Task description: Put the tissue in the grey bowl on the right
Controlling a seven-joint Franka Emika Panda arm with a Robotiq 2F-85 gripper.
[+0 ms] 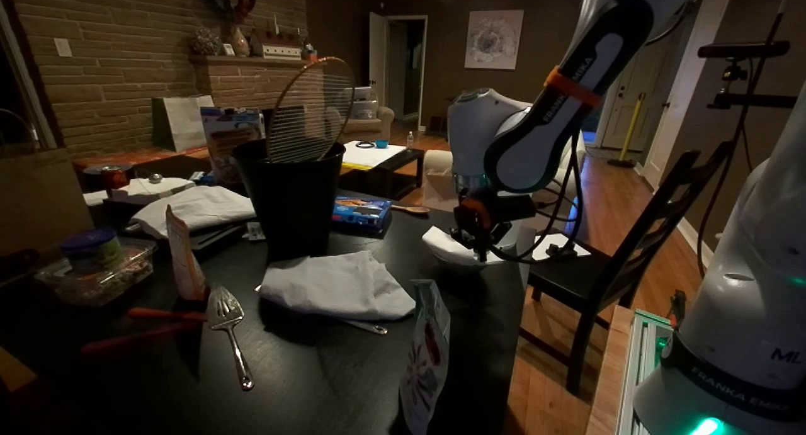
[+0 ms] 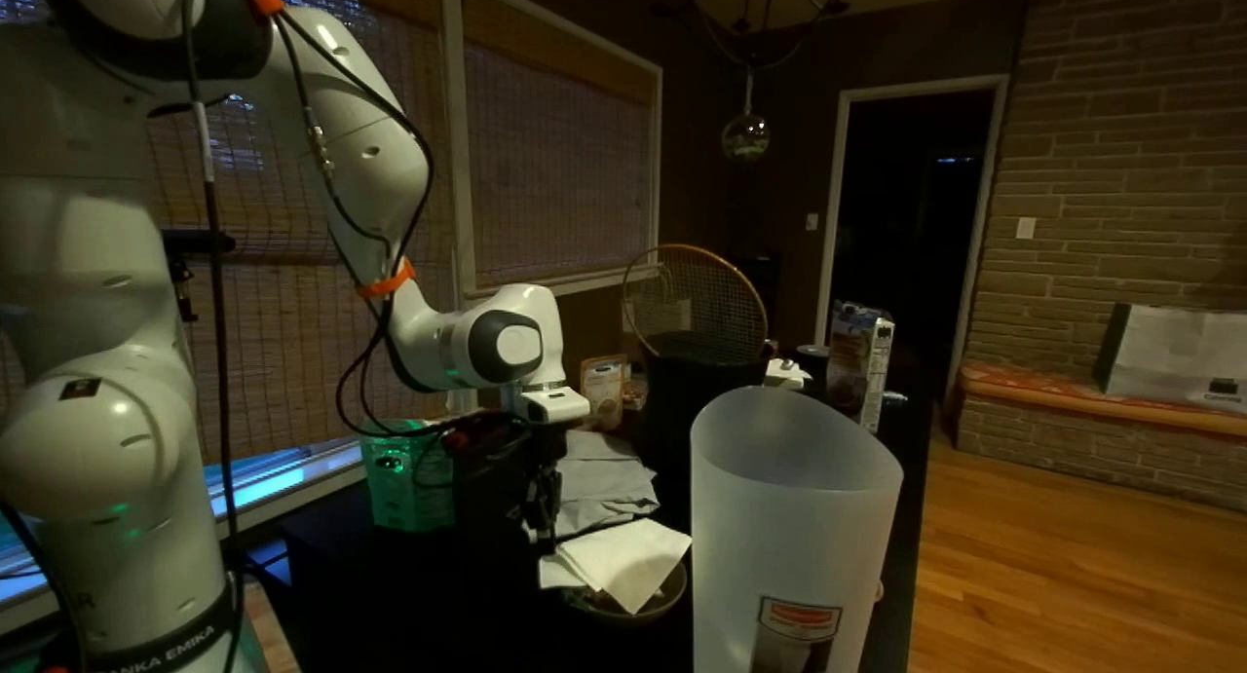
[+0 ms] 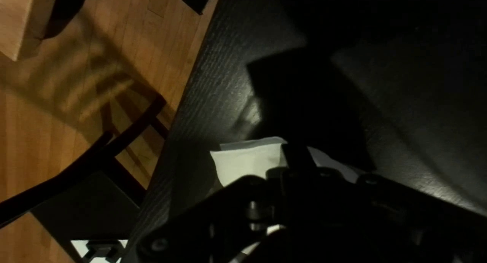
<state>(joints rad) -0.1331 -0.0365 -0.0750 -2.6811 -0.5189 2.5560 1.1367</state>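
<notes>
A loosely folded white paper tissue is spread across a shallow grey bowl on a black table, with the Robotiq gripper poised at the sheet's robot-side end, touching or just above it. In an exterior view, the long axis is pointed away from the fingertips, out over the bowl toward a translucent white pitcher; in the wrist view, paper is seen on both sides of the dark fingers. These are shut, perhaps clenched on it. The placing is judged nearly complete, though the end nearest the fingers could be dragged out if the paper clings.
</notes>
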